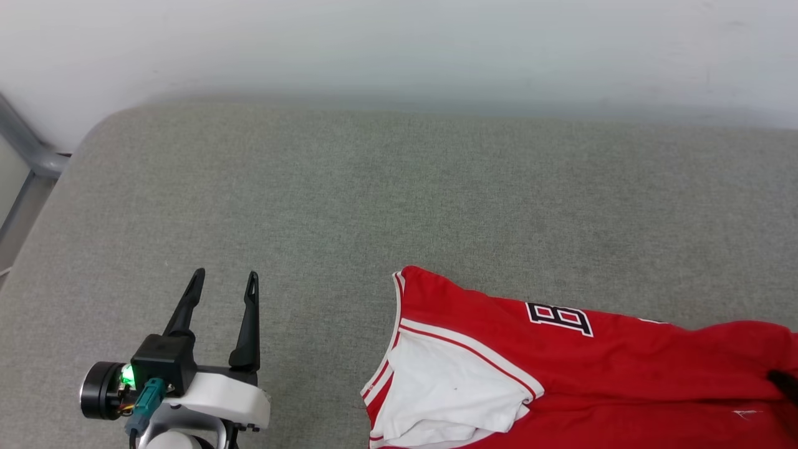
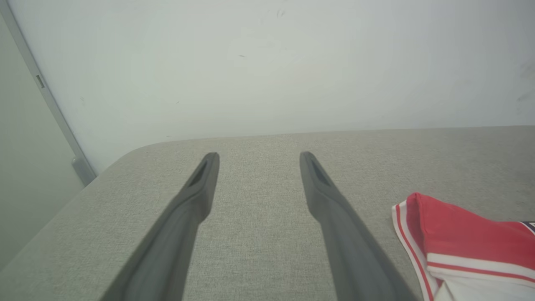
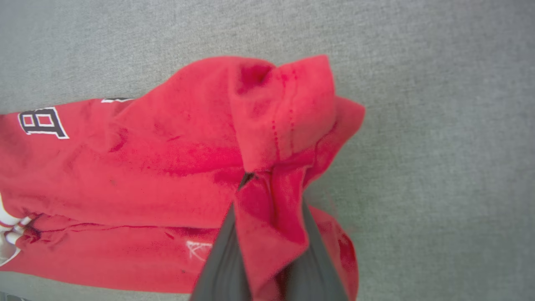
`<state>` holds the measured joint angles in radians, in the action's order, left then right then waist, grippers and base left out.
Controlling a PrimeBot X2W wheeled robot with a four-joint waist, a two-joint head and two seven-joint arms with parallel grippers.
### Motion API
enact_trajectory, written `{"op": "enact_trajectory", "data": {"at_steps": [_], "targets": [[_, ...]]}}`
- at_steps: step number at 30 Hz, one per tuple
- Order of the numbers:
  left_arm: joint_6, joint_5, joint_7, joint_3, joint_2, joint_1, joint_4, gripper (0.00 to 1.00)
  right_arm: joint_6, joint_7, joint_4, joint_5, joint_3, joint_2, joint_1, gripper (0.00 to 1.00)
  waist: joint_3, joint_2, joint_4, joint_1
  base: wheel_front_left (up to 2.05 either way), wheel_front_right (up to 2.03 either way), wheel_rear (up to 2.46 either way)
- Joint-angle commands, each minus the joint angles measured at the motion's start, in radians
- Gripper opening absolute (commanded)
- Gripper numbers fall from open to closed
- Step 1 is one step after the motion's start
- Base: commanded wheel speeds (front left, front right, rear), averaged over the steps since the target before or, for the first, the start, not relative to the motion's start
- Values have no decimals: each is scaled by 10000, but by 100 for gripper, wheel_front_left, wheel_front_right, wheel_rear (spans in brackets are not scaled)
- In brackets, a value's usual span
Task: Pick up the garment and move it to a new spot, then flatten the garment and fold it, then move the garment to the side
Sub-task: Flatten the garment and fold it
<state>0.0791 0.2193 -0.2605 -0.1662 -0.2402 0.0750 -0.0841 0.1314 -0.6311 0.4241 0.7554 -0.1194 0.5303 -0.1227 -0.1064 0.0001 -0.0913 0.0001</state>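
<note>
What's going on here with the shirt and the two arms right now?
The right gripper is shut on a bunched fold of the red garment, which lies folded on the grey padded surface with one white sleeve showing. The left gripper is open over bare surface to the garment's left, holding nothing. The garment is already folded into a long strip.

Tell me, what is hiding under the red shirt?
The garment lies on the grey padded surface, which shows beside it. At one end, the right gripper pinches a fold, and cloth drapes over its fingers. Anything else beneath is covered.
</note>
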Motion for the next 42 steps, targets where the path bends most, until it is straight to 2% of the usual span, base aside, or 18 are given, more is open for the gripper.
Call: {"op": "enact_trajectory", "data": {"at_steps": [1,6,14,20,26,29,32,42], "targets": [[-57,-59,-65,81,84,-181,-17,100,-15,-91,-257,111,89,-32,55,0,198,-1,68,-1,0,0,0],[-177,-130,-58,202,208,-436,-78,100,-12,-562,-1148,214,324,-221,460,0,668,-1,89,-1,0,0,0],[-341,-195,-55,363,407,-774,-97,100,-12,-2063,-2828,358,474,-925,1030,0,1138,-1,-36,-1,0,0,0],[-503,-277,-55,490,522,-942,-75,100,-11,-3312,-4120,760,498,-2251,1188,0,1256,-1,-301,-1,0,0,0],[-607,-381,-47,632,626,-1017,-130,100,-11,-4052,-4556,869,386,-4081,739,0,1238,-1,-668,-1,0,0,0],[-652,-425,-47,707,657,-997,-142,100,-11,-4259,-4519,958,335,-4628,504,0,1193,-1,-841,-1,0,0,0],[-683,-470,-46,804,690,-929,-150,100,-11,-4097,-4286,1037,393,-4800,181,0,1118,-1,-1004,-1,0,0,0],[-843,-584,-46,996,806,-761,-261,100,-11,-1901,-2226,1472,1900,-4816,-791,0,953,-1,-1465,-1,0,0,0]]}}
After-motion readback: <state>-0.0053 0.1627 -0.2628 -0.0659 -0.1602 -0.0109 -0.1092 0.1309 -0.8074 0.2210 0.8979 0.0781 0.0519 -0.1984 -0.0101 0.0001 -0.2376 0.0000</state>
